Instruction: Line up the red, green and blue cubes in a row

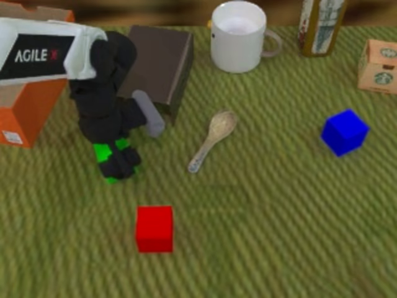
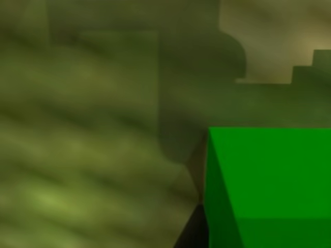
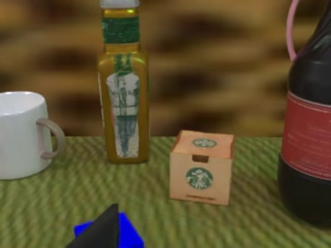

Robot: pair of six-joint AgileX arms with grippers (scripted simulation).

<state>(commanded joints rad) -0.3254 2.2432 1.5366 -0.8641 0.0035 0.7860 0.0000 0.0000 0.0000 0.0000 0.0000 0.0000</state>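
My left gripper (image 1: 116,159) is shut on the green cube (image 1: 101,151) at the table's left of centre, and black fingers (image 1: 127,162) cover most of the cube. In the left wrist view the green cube (image 2: 269,181) fills the lower corner beside a dark finger (image 2: 190,235). The red cube (image 1: 154,228) lies on the mat just in front and to the right of that gripper. The blue cube (image 1: 345,131) sits far right. My right arm is outside the top view; a dark part of its gripper (image 3: 103,231) overlaps the blue cube (image 3: 130,233).
Along the back stand a white mug (image 1: 239,36), a yellow bottle (image 1: 321,25), a tan carton (image 1: 378,65) and a brown box (image 1: 158,62). An orange box (image 1: 28,108) is at the far left. A spoon (image 1: 213,139) lies mid-table. A dark bottle (image 3: 310,134) stands near the carton (image 3: 201,168).
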